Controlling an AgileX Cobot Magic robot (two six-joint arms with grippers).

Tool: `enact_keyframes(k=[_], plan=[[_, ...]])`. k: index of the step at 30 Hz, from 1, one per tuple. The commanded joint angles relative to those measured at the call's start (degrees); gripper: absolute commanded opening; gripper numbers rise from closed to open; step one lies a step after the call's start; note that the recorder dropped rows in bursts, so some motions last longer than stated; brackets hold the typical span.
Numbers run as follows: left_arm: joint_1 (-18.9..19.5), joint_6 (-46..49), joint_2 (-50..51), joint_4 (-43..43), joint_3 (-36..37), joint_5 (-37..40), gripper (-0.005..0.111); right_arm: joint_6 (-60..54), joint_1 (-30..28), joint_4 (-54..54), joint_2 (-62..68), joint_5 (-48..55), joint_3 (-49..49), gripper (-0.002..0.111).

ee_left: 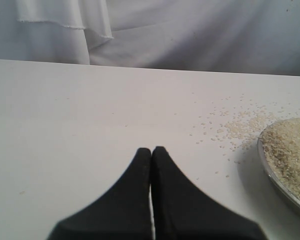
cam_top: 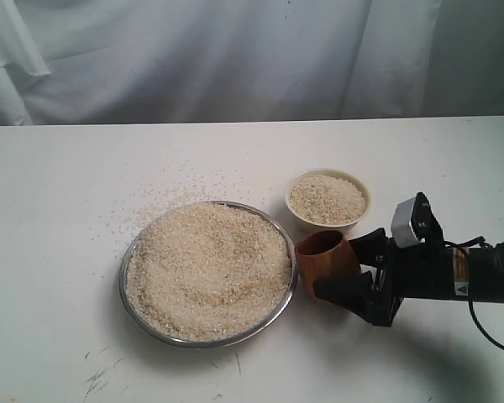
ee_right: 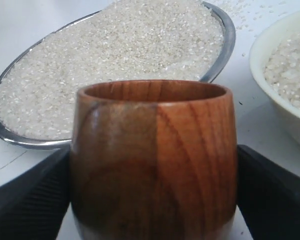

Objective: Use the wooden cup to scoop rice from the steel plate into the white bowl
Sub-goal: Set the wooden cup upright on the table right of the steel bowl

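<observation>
So the big white table (cam_top: 67,210) has the steel plate (cam_top: 123,281) sitting left of centre in the exterior view, piled with rice (cam_top: 206,269) pretty much rim to rim. The right gripper (cam_top: 343,267) reaches in low from the right side, and its jaws are spread wide on either flank of the wooden cup (cam_top: 326,259). The right wrist view shows both black fingers (ee_right: 30,200) on either side of the wood, not yet gripping it.

The white bowl (cam_top: 319,227) is already holding a fair bit of rice. It sits just behind the cup, near the plate's far-right edge.

The bit that matters: the cup is just beside the plate's right rim, mouth up and tipped slightly. The rice heap lies straight ahead of the gripper, on the cup's far side. I reckon the scoop is a short push leftward over the rim, tilting the mouth down into the grains.

The left gripper (ee_left: 151,155) is pinched closed on nothing. It's parked well off past the plate's other side, near some stray grains (ee_left: 242,125), so the right arm is clearly the one to use.
</observation>
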Motion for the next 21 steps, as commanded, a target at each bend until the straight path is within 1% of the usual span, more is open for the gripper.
enact_keyframes(k=[1, 5, 7, 11, 21], plan=[[-0.15, -0.04, -0.24, 0.06, 0.28, -0.76, 0.000, 1.67, 0.14, 0.64, 0.04, 0.78, -0.21, 0.071], [-0.15, -0.04, -0.24, 0.06, 0.28, -0.76, 0.000, 3.82, 0.14, 0.64, 0.04, -0.47, -0.21, 0.071], [-0.15, -0.04, -0.24, 0.06, 0.28, -0.76, 0.000, 6.25, 0.14, 0.64, 0.04, -0.47, -0.21, 0.075], [-0.15, -0.04, -0.24, 0.06, 0.28, -0.76, 0.000, 6.57, 0.14, 0.64, 0.04, -0.22, -0.21, 0.085], [-0.15, -0.04, -0.24, 0.06, 0.28, -0.76, 0.000, 7.13, 0.14, 0.90, 0.04, -0.22, -0.21, 0.086]])
